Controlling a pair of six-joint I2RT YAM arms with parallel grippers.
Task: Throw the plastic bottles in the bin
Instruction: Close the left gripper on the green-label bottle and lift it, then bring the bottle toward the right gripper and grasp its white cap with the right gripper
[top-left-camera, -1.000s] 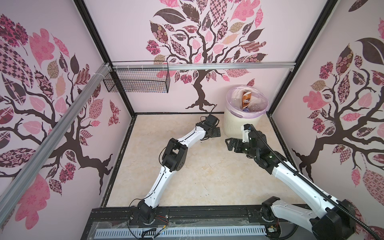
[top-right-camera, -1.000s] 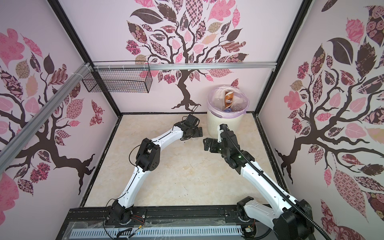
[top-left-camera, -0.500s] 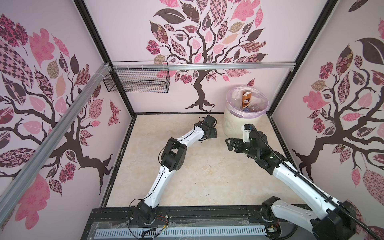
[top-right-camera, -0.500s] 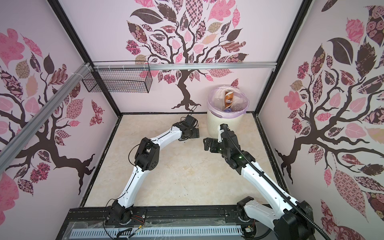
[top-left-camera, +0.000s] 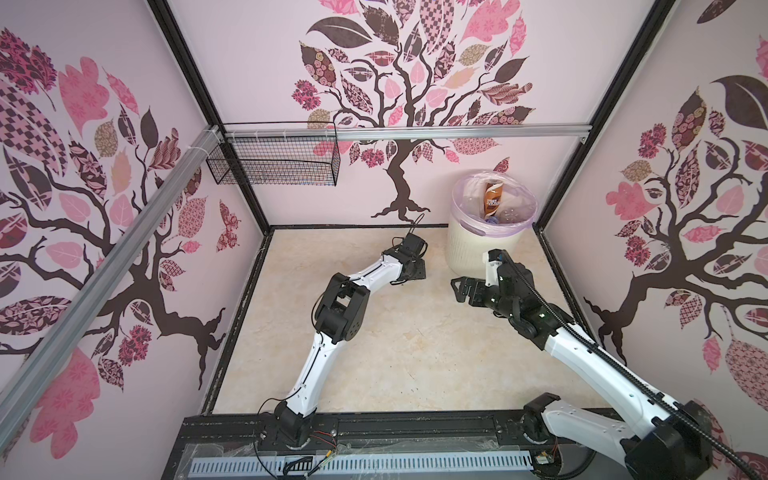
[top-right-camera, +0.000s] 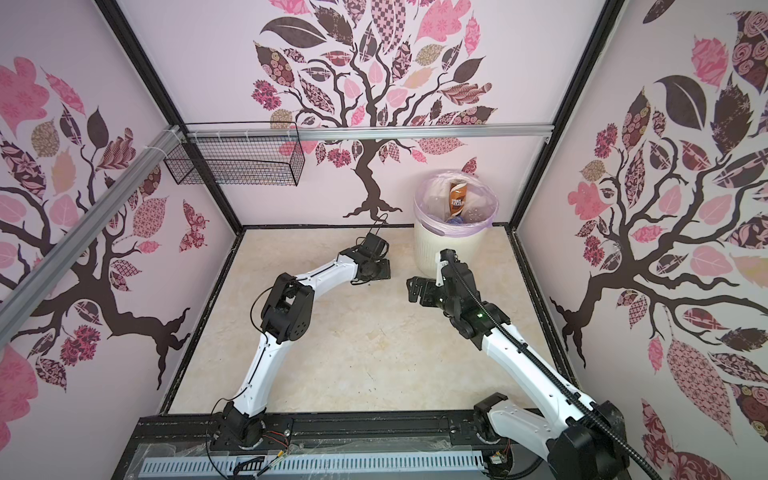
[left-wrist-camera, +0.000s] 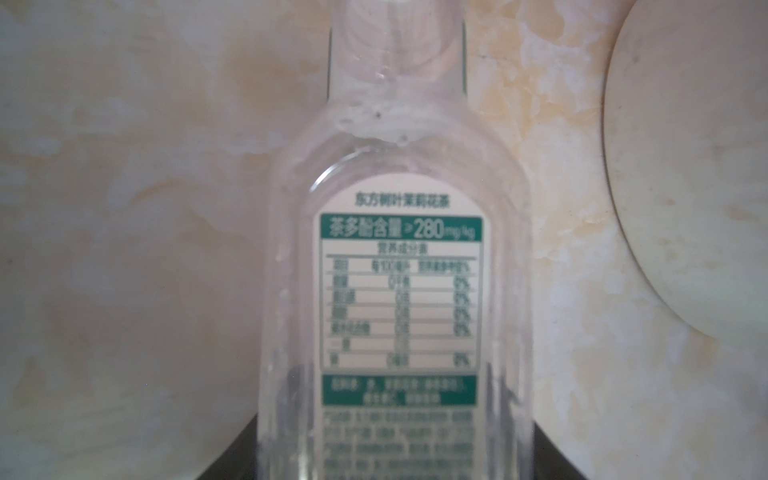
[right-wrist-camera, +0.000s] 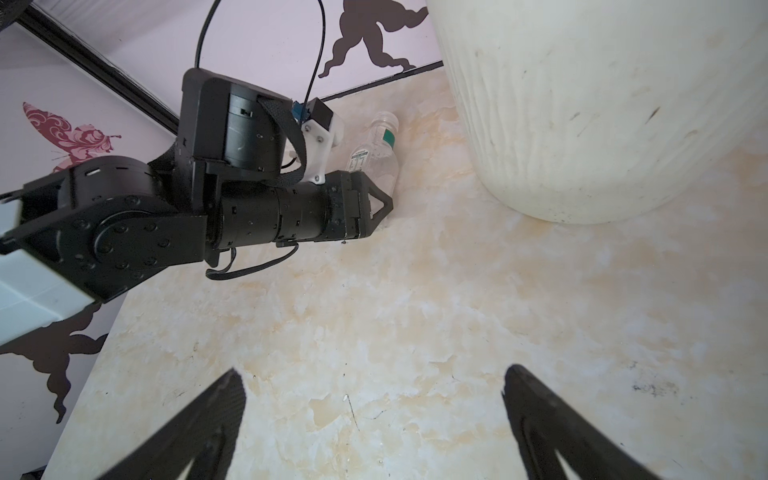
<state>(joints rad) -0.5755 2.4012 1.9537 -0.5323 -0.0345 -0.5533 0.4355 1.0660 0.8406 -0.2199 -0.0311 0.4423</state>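
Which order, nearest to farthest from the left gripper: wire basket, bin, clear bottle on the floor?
1. Clear bottle, by the left gripper's fingers, in the right wrist view.
2. Bin, to its right in a top view.
3. Wire basket, high at the back left.

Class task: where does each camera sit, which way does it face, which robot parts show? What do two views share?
Top views: overhead, looking down on left arm, right arm, bin.
Right wrist: faces tabletop; own fingers, left gripper.
Left wrist: faces a clear bottle; gripper edges barely show.
Shared: both wrists see the bottle.
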